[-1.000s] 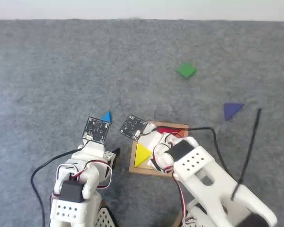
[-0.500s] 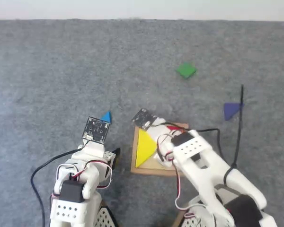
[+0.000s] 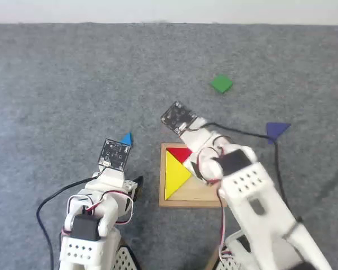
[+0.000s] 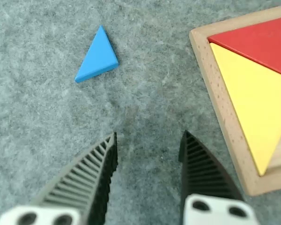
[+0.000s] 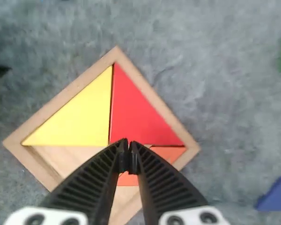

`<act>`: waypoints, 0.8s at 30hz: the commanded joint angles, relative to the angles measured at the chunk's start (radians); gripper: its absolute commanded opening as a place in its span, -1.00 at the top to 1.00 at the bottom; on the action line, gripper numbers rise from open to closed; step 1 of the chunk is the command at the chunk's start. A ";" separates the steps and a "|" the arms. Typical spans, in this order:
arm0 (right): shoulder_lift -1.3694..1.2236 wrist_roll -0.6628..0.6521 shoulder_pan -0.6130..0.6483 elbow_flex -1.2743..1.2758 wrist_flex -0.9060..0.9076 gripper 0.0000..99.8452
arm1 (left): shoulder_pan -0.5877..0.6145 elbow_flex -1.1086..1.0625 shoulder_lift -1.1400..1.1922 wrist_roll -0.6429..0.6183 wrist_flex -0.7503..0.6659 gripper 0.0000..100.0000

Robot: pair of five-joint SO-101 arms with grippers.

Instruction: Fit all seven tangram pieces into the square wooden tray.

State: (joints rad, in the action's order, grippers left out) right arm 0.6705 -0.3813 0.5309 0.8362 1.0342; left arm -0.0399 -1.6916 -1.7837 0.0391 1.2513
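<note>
Near the middle of the grey cloth (image 3: 73, 84) sits the tray (image 3: 162, 175), and the right arm has pulled back from it over the past second. A second ago its wrist hung low over the tray's right half and covered part of what lay inside. Now it has swung toward the far side, and more of the inside of the tray is open to the high view.

The yellow triangle (image 3: 173, 174) lies flat against the left wall. The red triangle (image 3: 180, 153) lies flat along the far wall, and the two meet edge to edge. The right wrist view also shows an orange piece (image 5: 167, 153) in the tray beside the red one, partly hidden by the fingers.

The right gripper (image 5: 128, 143) is pinched fully together with nothing between its fingers, so it looks to have finished with a piece rather than carrying one. The left arm has not moved. The left gripper (image 4: 149, 136) hangs spread wide and empty over bare cloth just left of the tray.

Three pieces seem seated, so the work is about half done. The light blue triangle (image 3: 126, 138) lies left of the tray, close to the left gripper. The dark blue triangle (image 3: 276, 130) lies to the right, and the green square (image 3: 221, 84) is farther off on the right. The pinched gripper must open before it fetches either one.
</note>
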 commanded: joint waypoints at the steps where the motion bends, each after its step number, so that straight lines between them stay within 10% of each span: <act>1: 0.093 0.021 -0.061 -0.207 0.137 0.97 | -0.005 0.007 -0.008 0.002 -0.005 0.59; 7: -0.300 0.020 -0.239 -0.560 0.182 0.82 | -0.005 0.007 -0.008 0.002 -0.005 0.59; 24: -1.537 -0.109 -0.245 -1.938 0.461 0.43 | -0.005 0.007 -0.008 0.002 -0.005 0.59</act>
State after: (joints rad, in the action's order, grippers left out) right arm -0.7196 -0.4795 0.2961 -0.7718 1.4469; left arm -0.0399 -1.6916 -1.7837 0.0391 1.2513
